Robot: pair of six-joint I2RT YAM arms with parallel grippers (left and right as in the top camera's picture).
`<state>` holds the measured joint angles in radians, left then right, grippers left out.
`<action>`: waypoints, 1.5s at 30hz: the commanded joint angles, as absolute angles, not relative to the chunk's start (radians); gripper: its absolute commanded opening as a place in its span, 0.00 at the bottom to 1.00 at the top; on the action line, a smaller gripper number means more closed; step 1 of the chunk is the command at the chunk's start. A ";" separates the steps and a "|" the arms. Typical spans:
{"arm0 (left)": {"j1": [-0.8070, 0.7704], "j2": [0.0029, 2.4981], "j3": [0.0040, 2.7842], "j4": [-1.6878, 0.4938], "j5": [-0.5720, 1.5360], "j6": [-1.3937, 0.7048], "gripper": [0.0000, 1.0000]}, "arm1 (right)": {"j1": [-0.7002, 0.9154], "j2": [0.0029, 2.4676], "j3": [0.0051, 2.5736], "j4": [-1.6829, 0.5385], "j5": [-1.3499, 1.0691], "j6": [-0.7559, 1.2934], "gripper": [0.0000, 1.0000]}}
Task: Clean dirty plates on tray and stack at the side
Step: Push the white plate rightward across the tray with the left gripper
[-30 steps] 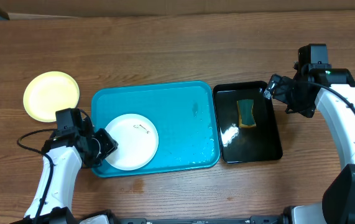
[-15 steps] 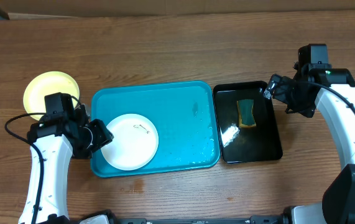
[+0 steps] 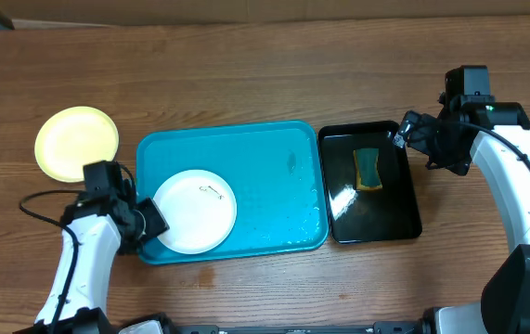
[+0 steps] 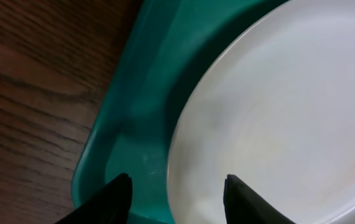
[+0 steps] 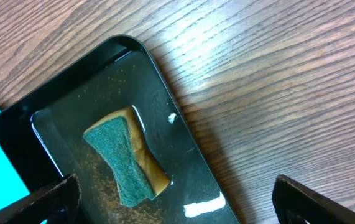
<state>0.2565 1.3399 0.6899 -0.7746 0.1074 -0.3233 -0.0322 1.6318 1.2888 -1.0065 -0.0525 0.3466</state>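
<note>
**Taking the white plate by its near rim**

The left claw (image 4: 177, 202) hangs low over the near left corner of the large turquoise rectangular plastic tray (image 3: 274, 176). Its fingers are spread and pinch nothing; the rim of the round shallow white plate (image 3: 195, 211) lies just below them. This plate lies flat in the left half of the tray. I judge it stiff, light and smooth, perhaps slippery. Only the thin rim offers a hold, so one finger should go under the edge.

Farther away, a round pale yellow plate (image 3: 77, 143) rests on the wooden desk (image 3: 246, 74), apart from the tray. The right claw (image 5: 176, 190) is wide spread near the glossy black tray (image 3: 404, 223), which holds a green-and-yellow sponge (image 3: 368, 168).

No brand or writing can be read. The dark mark on the white plate is too small to tell.
</note>
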 commanded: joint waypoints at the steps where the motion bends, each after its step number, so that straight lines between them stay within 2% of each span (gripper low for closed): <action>1: 0.255 1.356 0.642 -0.742 0.126 -0.342 0.46 | -0.035 1.612 1.310 -1.001 -0.054 0.348 1.00; 6: 0.255 1.357 0.628 -0.701 0.184 -0.339 0.34 | -0.035 1.612 1.310 -1.001 -0.054 0.348 1.00; 9: 0.255 1.360 0.628 -0.657 0.200 -0.336 0.22 | -0.035 1.612 1.310 -1.001 -0.054 0.348 1.00; 17: 0.254 1.393 0.628 -0.573 0.234 -0.337 0.15 | -0.035 1.612 1.310 -1.001 -0.054 0.348 1.00; 22: 0.250 1.416 0.628 -0.522 0.336 -0.337 0.12 | -0.035 1.612 1.310 -1.001 -0.054 0.348 1.00; 29: 0.205 1.436 0.649 -0.506 0.339 -0.324 0.11 | -0.035 1.612 1.310 -1.001 -0.054 0.348 1.00; 39: 0.030 1.440 0.761 -0.488 0.295 -0.323 0.13 | -0.035 1.612 1.310 -1.001 -0.054 0.348 1.00; 45: -0.071 1.460 0.809 -0.451 0.250 -0.356 0.19 | -0.035 1.612 1.310 -1.001 -0.054 0.348 1.00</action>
<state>-0.0280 1.4361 0.7742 -0.4572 0.2859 -0.3412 -0.0322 1.6318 1.2888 -1.0061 -0.0525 0.3466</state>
